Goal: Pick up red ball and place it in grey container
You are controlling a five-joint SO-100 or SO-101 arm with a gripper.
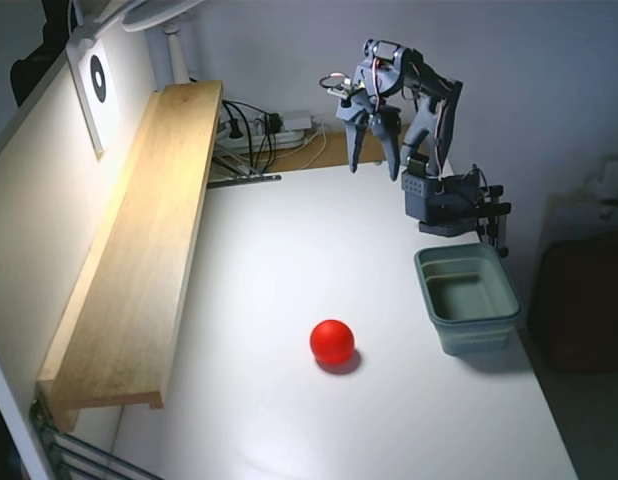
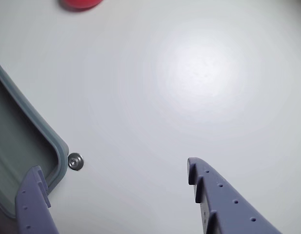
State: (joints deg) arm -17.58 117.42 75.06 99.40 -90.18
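The red ball (image 1: 332, 341) rests on the white table near its middle front; in the wrist view only its lower edge, the red ball (image 2: 81, 4), shows at the top left. The grey container (image 1: 467, 297) stands empty at the table's right side; its corner, the grey container (image 2: 24, 131), fills the wrist view's left edge. My gripper (image 1: 375, 167) hangs raised at the back of the table, well away from the ball. It is open, and in the wrist view the gripper (image 2: 114, 175) has only bare table between its purple fingers.
A long wooden shelf (image 1: 139, 240) runs along the left wall. Cables and a power strip (image 1: 264, 128) lie at the back. The arm's base (image 1: 444, 200) is clamped at the right edge behind the container. A small screw head (image 2: 75, 161) sits in the tabletop.
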